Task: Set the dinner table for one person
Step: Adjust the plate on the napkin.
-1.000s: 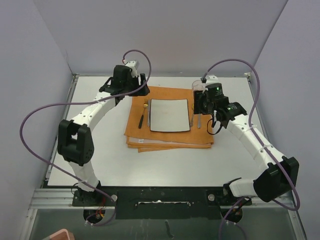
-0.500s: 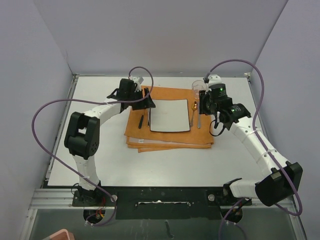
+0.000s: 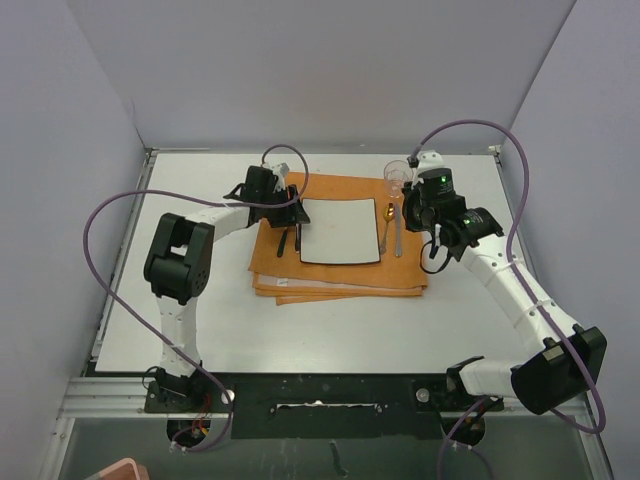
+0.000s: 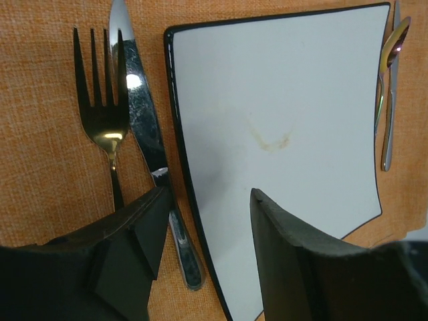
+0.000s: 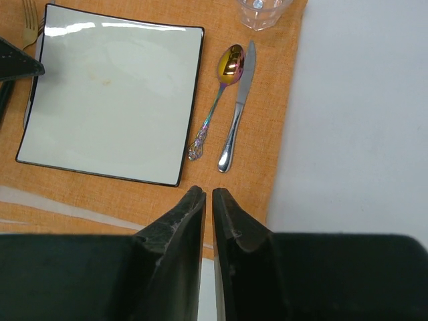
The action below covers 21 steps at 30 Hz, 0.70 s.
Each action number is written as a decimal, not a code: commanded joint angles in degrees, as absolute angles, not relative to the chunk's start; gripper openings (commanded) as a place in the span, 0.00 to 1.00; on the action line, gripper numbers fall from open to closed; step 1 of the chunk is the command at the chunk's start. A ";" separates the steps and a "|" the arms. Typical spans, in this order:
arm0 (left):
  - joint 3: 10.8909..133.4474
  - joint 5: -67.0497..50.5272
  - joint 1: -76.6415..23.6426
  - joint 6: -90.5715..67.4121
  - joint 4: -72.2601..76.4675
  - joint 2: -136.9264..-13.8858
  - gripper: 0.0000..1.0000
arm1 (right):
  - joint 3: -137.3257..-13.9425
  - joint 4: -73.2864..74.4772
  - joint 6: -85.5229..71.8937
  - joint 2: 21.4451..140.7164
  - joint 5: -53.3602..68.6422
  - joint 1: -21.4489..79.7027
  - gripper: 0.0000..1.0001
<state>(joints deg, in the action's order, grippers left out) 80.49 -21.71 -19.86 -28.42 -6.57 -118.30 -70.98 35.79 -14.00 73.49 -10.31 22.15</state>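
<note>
1. Top external view: the dinner table [image 3: 200,320] fills the floor of the scene, flat and pale. Its long axis runs left to right, and the arm bases stand at its near edge.
2. Only this view shows the whole tabletop. The wrist views show just the orange cloth [image 3: 340,280], which lies at the far middle of the table, and a strip of bare top on the right.
3. A square white plate [image 3: 340,230] sits in the middle of the cloth. Both wrist views show a faint brownish mark on it.
4. Left of the plate, the left knife [image 4: 144,127] lies between the plate and the fork [image 4: 107,127], whose tines point far.
5. Right of the plate, the spoon [image 5: 217,100] and the right knife [image 5: 237,110] lie side by side, handles near.
6. A clear glass [image 5: 262,12] stands on the cloth beyond them; I cannot tell what it holds.
7. The left gripper [image 4: 210,197] hangs over the plate's left edge, fingers apart and gripping nothing.
8. The right gripper [image 5: 208,194] hangs over the cloth's right part. Its fingers are almost together with only a slit between them, and it holds nothing.
</note>
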 commanded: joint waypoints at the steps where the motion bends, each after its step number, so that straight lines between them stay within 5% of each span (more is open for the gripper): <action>1: 85.67 -22.55 -19.03 -29.09 -2.64 -121.82 0.50 | -72.48 35.67 -12.85 71.54 -12.56 21.87 0.13; 21: 92.98 -23.48 -19.06 -31.76 -2.55 -128.76 0.39 | -73.97 34.50 -13.89 75.23 -14.18 22.33 0.07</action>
